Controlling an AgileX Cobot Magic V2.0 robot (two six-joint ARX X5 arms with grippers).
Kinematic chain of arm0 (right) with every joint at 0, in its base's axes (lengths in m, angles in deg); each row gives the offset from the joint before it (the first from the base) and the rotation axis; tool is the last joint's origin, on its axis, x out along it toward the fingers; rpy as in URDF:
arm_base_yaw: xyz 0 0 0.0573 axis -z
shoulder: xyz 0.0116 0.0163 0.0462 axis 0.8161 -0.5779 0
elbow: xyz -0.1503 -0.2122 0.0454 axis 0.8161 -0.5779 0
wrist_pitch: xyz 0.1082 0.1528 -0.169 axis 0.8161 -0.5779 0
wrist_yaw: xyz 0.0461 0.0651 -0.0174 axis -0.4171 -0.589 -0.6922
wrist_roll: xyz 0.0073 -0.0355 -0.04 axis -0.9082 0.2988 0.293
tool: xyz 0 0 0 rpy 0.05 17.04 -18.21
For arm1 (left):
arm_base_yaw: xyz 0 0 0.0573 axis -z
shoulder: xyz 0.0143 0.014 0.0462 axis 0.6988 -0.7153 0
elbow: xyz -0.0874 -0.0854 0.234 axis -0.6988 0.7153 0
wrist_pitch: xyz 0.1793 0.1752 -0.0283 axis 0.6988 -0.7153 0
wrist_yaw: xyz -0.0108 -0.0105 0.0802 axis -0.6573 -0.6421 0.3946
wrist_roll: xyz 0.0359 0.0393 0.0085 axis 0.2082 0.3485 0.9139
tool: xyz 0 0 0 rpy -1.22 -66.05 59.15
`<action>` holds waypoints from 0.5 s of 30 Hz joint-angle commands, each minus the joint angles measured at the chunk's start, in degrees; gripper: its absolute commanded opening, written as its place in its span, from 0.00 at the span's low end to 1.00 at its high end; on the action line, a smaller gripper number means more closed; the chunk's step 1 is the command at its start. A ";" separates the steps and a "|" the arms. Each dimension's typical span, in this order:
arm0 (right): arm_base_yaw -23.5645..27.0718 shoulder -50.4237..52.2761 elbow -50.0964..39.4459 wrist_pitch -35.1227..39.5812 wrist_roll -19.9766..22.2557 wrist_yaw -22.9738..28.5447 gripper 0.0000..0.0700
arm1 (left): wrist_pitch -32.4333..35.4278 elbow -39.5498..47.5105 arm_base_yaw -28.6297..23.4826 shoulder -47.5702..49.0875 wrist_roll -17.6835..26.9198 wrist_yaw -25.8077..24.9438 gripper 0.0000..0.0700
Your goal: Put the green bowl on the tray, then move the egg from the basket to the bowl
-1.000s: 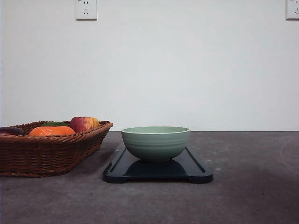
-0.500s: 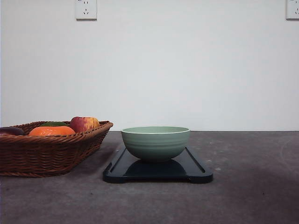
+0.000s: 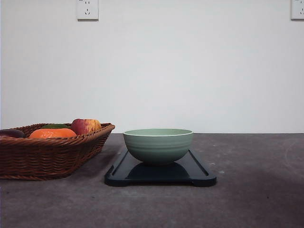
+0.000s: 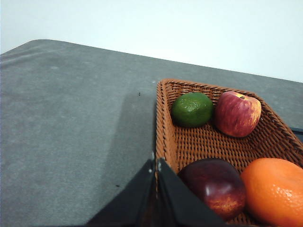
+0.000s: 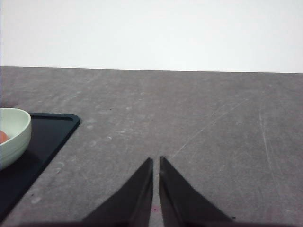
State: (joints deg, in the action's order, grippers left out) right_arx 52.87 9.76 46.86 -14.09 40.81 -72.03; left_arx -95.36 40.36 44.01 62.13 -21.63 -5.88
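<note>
Both pincers look clenched and empty. Your left pincer [image 4: 156, 165] shows its two fingers pressed together, tips over the near corner of the basket [image 4: 163, 123]; your right pincer [image 5: 155, 163] has its fingers all but touching above bare desk [image 5: 199, 118], well apart from the tray [image 5: 52, 127].

Moving out from the right pincer, the green bowl [image 3: 158, 145] stands upright on the tray [image 3: 199, 173], so that step reads as done. In the right wrist view a small pinkish-brown curve, probably the egg [image 5: 2, 136], sits inside the bowl at the edge of the view; I would judge the transfer finished too, though so little of it shows that you should confirm.

Risks from here, as I judge them: the left pincer hangs close over the basket rim, so a careless pull could catch the wicker and drag or tip the basket. A low sweep by the right arm toward the tray could knock the bowl and roll the egg out.

Count: one bowl, one tray, one basket, one likely egg. In the basket: one green fruit [image 4: 191, 109], one red-yellow apple [image 4: 236, 113], one dark red fruit [image 4: 213, 187], one orange fruit [image 4: 272, 189].
</note>
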 commanded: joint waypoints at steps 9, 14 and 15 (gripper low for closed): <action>-0.02 -0.07 -0.26 0.66 -0.59 0.04 0.02 | 0.61 1.07 -0.04 0.11 -0.26 0.11 0.00; -0.02 -0.07 -0.26 0.66 -0.59 0.04 0.02 | 0.61 1.07 -0.04 0.11 -0.26 0.11 0.00; -0.02 -0.07 -0.26 0.66 -0.59 0.04 0.02 | 0.61 1.07 -0.04 0.11 -0.26 0.11 0.00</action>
State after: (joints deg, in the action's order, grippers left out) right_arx 52.87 9.76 46.86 -14.09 40.81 -72.03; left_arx -95.36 40.36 44.01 62.13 -21.63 -5.88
